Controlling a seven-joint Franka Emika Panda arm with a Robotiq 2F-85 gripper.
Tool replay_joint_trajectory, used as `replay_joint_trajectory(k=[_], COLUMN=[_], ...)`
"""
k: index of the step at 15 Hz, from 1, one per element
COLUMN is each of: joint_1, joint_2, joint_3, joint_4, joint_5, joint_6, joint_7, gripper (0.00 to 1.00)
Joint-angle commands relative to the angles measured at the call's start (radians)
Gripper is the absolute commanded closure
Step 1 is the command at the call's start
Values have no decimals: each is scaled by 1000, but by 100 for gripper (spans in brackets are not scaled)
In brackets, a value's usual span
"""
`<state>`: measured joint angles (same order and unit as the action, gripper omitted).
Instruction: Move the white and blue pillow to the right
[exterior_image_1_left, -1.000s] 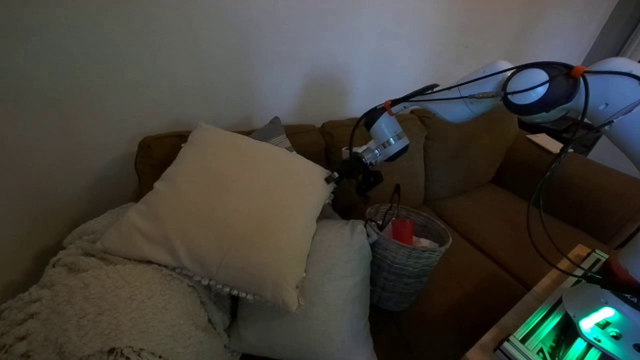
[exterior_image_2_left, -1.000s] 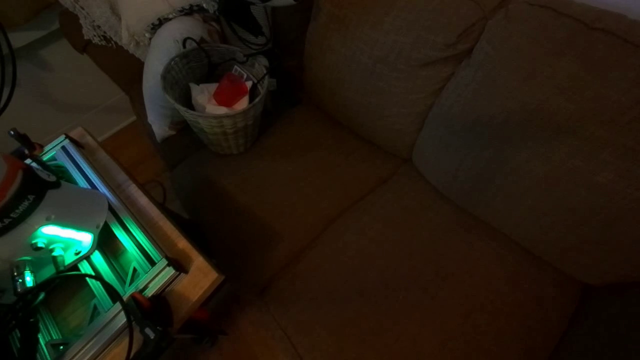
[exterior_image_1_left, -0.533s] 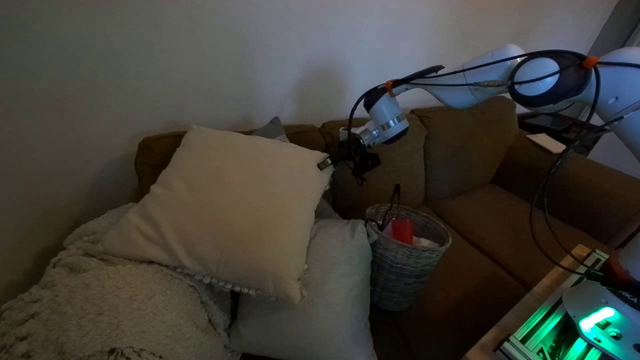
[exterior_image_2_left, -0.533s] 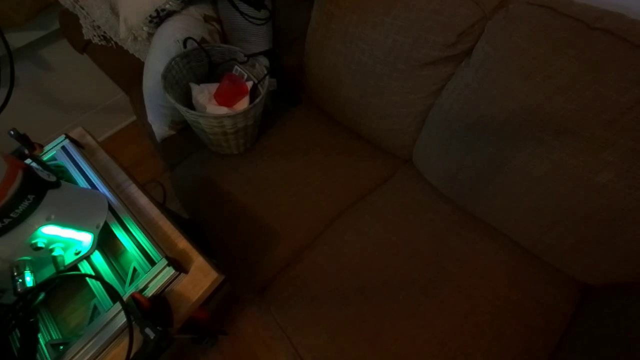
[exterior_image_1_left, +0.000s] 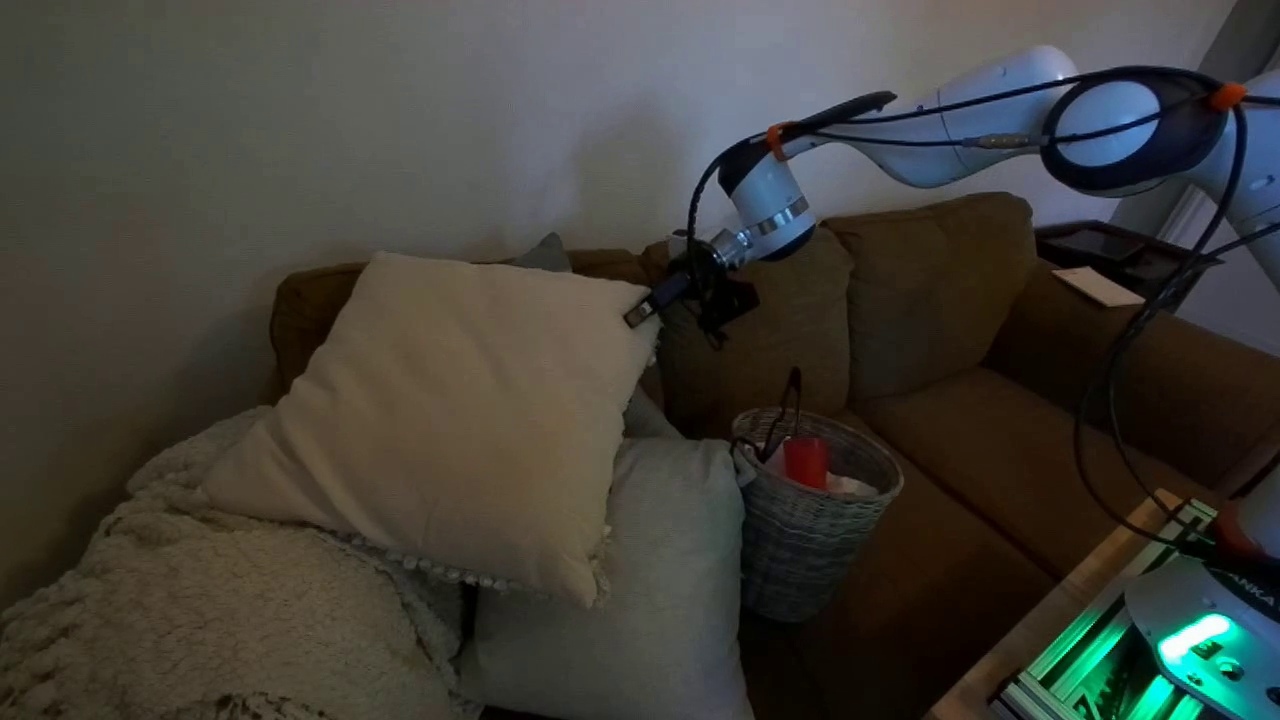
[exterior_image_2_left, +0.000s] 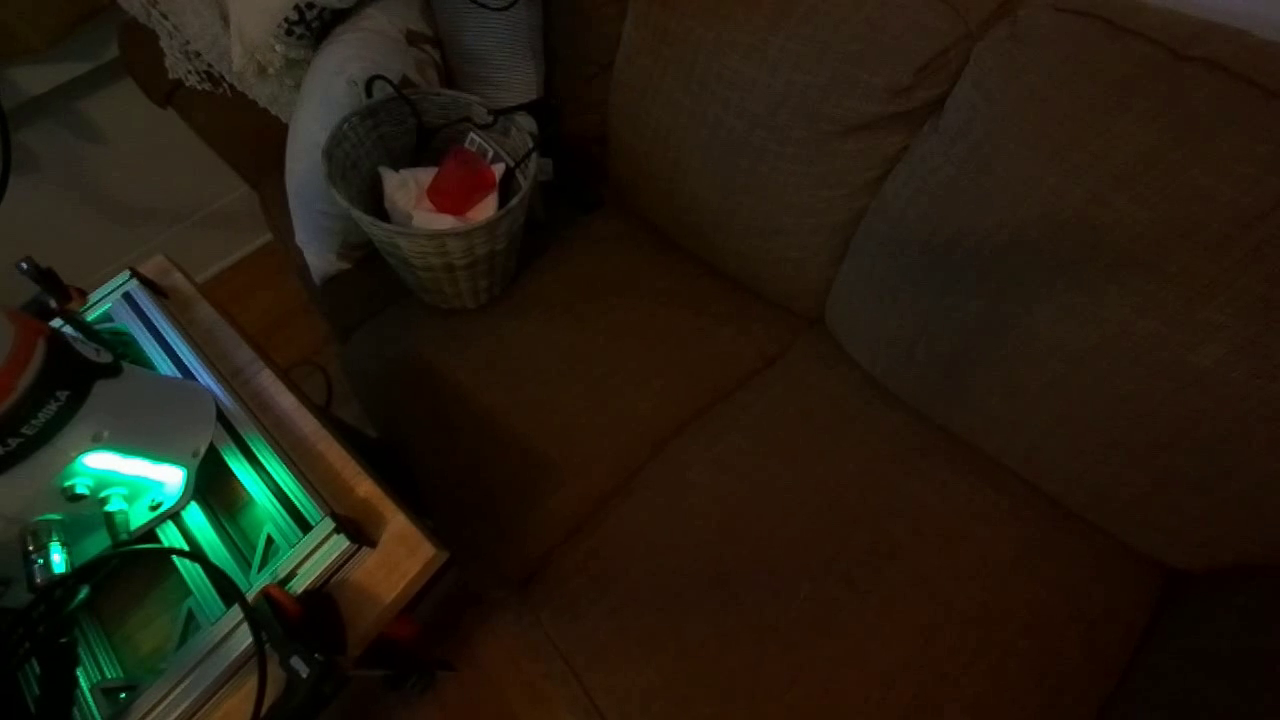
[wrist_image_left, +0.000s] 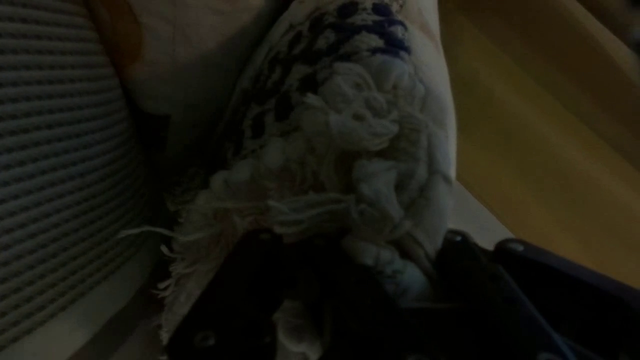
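The white and blue pillow (exterior_image_1_left: 440, 410) leans over the left part of the sofa, its plain cream face toward the camera in an exterior view. My gripper (exterior_image_1_left: 641, 312) is at its upper right corner, shut on it. In the wrist view, white tassels and a dark blue patterned edge of the pillow (wrist_image_left: 350, 110) run down between the dark fingers (wrist_image_left: 470, 270). How deep the corner sits in the grip is too dark to tell. Another exterior view shows only a bit of the pillow's patterned edge (exterior_image_2_left: 310, 20); the gripper is outside that view.
A wicker basket (exterior_image_1_left: 810, 560) holding a red item (exterior_image_1_left: 805, 462) stands on the sofa, right of a plain white pillow (exterior_image_1_left: 660, 580). A grey striped pillow (exterior_image_2_left: 490, 55) is behind. A fluffy blanket (exterior_image_1_left: 230, 590) lies at left; the sofa seat (exterior_image_2_left: 620, 330) extends right.
The arm has risen and shifted slightly left, and the jaws have shut on the pillow's corner. That corner has come up, and the pillow's lower corner sits a little higher.
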<state>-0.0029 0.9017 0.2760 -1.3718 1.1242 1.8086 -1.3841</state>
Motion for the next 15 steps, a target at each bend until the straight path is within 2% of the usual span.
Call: replay_joint_trajectory(k=[1,6,15], joint_1=[33,52,11], joint_2=[-170,-366,-759], joint_3=[-25,-87,-206], joint_4=[-73,-106,-441], joint_5=[-10,-43,-62], joint_6=[-2,130,426], joint_7=[-2,39,122], gripper=[95,96,96])
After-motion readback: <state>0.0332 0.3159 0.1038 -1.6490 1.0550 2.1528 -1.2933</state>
